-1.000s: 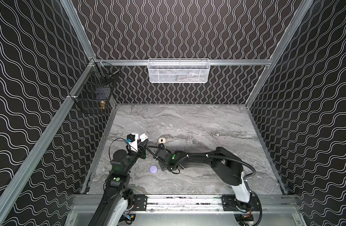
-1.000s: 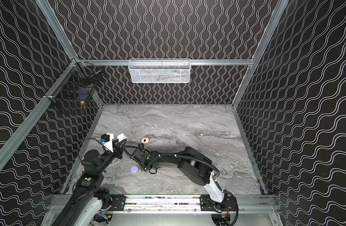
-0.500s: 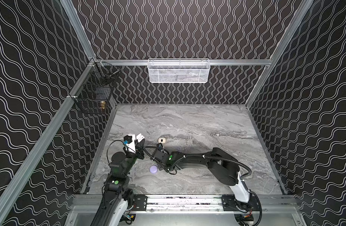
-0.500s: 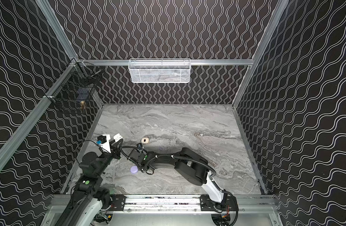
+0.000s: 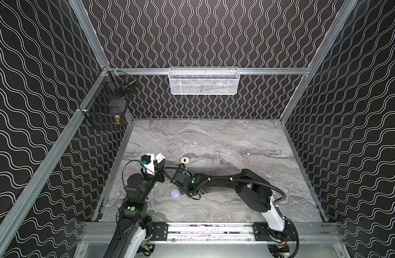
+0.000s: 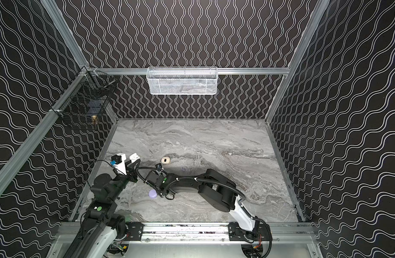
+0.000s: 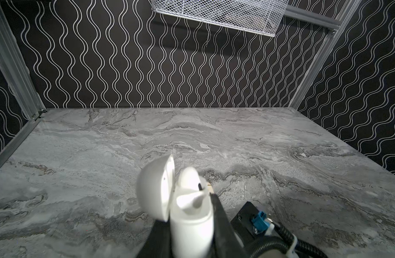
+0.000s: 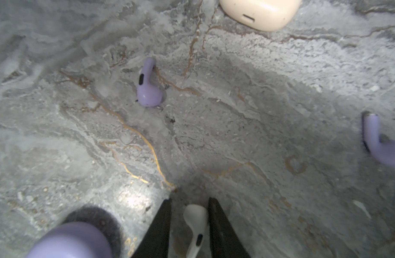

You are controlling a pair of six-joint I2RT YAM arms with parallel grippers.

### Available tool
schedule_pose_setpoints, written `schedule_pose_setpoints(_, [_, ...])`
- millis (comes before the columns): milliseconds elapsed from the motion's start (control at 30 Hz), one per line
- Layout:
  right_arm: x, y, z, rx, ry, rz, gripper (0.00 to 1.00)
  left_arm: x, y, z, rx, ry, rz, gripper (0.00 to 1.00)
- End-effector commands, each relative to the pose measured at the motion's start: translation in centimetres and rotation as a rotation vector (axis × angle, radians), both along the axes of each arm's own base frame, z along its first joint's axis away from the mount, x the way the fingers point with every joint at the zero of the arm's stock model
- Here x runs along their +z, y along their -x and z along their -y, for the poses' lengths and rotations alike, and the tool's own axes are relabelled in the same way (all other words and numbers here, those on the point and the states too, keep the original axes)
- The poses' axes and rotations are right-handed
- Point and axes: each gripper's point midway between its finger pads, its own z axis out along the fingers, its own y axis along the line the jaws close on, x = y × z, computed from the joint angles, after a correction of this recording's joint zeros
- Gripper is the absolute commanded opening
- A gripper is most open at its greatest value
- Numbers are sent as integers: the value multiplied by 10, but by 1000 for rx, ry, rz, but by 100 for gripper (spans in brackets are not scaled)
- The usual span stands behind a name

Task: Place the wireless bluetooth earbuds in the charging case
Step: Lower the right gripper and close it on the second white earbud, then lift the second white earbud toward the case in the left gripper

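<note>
Right gripper [image 8: 189, 207] has edged toward the table's [image 5: 214, 143] left edge, jaws slightly apart around a white earbud [image 8: 195, 220], grip unclear; left gripper [image 7: 185, 212] clamps the open white case [image 7: 192, 232].

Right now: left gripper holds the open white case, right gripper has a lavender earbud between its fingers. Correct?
Wrong colour: the right wrist view shows a white earbud between the fingers of the right gripper. The rest is right: the left gripper holds the open white case.
</note>
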Motion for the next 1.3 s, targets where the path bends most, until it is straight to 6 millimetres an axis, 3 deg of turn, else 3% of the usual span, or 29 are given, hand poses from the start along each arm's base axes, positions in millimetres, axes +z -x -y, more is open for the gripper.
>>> schedule_pose_setpoints(0, [-19,17,23,-8,94,-83,34,10,0,3,-16,17,35,0])
schedule_pose_setpoints(200, [-18,18,27,-21,94,-86,36,12,0,3,-17,19,38,0])
schedule_pose_setpoints(567, [-23,20,27,-20,101,-95,22,14,0,4,-21,22,45,0])
schedule_pose_setpoints(867, [-5,17,21,-19,44,-73,18,23,5,16,-100,26,78,0])
schedule_pose_setpoints(967, [17,12,23,-32,21,-29,16,28,8,26,-163,35,106,0])
schedule_pose_setpoints(1067, [51,4,34,-64,-24,43,15,35,11,38,-237,39,144,0])
schedule_pose_setpoints(1267, [138,-6,67,-140,-175,210,15,51,25,57,-378,52,233,0])
